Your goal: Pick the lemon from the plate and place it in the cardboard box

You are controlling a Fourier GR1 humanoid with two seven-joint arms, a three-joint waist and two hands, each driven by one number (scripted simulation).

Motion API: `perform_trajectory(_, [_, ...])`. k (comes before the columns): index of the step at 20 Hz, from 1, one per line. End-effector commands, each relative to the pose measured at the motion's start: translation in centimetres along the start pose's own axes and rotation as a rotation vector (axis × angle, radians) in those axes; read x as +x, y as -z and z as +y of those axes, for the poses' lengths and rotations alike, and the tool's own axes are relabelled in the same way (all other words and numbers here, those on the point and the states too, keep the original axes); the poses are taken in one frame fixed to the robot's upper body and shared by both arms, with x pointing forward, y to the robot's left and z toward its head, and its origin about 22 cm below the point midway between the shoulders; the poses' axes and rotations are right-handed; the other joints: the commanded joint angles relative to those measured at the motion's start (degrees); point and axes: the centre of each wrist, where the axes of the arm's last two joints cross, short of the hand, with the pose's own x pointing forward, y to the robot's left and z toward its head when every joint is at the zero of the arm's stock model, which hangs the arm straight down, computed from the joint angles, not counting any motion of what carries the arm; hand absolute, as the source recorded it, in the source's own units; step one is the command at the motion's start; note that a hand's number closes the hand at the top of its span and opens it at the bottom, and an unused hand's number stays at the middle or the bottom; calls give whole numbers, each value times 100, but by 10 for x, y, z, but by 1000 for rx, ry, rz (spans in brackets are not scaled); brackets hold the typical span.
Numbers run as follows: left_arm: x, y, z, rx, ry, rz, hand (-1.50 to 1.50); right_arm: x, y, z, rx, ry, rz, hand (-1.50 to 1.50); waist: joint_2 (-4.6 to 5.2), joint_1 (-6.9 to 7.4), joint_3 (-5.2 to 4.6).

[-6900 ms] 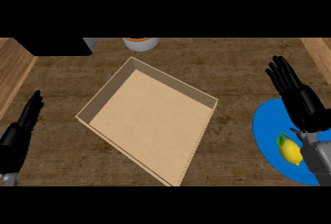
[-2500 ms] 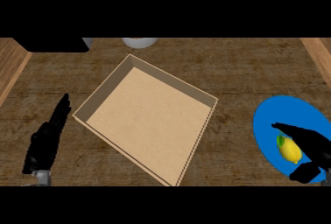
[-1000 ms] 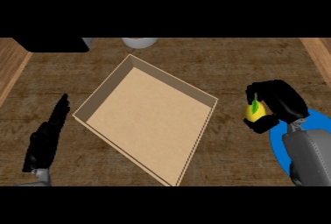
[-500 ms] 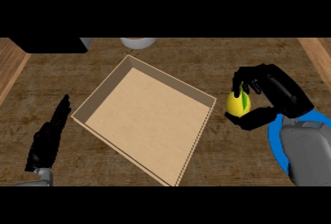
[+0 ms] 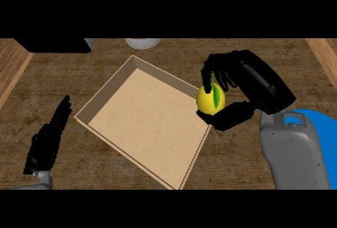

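**Lemon held at the box's right rim**

The right hand [image 5: 253, 89] is curled around the lemon [image 5: 212, 99], fingers over its far side and thumb under its near side. The lemon sits right at the right rim of the cardboard box [image 5: 108, 91], about over that wall. The box lies turned like a diamond on the wooden counter [image 5: 171, 55], its tan floor bare. Counter shows on all sides of the box, with a wide strip along the far side. The blue plate [image 5: 320, 129] peeks out at the right edge, mostly hidden behind the grey forearm. The left hand [image 5: 49, 138] rests near the box's left corner, fingers straight, not touching it.
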Motion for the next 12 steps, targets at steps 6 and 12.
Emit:
perform_trajectory(6, [15,16,-18,-10,-10,-18,0,40,73,45,64,-11,75,150,23,66,-1])
perform_trajectory(12, [15,18,4,-6,-21,-27,0,31,104,86,136,-43,133,150,45,162,-2])
